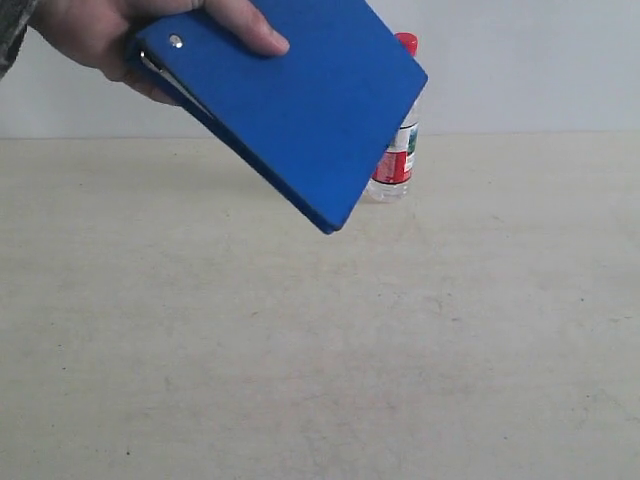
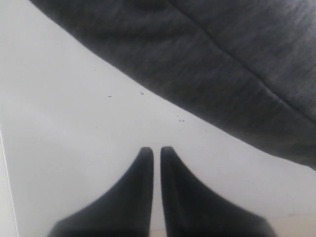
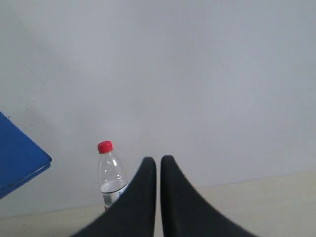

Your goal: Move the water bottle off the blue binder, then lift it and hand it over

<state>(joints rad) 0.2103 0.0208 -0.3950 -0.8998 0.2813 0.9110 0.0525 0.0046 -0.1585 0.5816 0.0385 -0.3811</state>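
Note:
A human hand [image 1: 100, 35] holds the blue binder [image 1: 300, 110] tilted in the air at the upper left of the exterior view; one silver rivet [image 1: 176, 41] shows. Behind its lower right corner the water bottle [image 1: 397, 150] stands upright on the table, partly hidden, red cap on top. In the right wrist view the bottle [image 3: 109, 173] stands beside the right gripper [image 3: 158, 160], apart from it, and a binder corner [image 3: 19, 158] shows. Both grippers are out of the exterior view. The left gripper [image 2: 153, 150] and the right gripper are shut on nothing.
The beige table [image 1: 320, 350] stretches from the bottle to the front edge. A pale wall [image 1: 520, 60] stands behind the table. A dark grey cloth surface [image 2: 212, 64] fills the upper part of the left wrist view.

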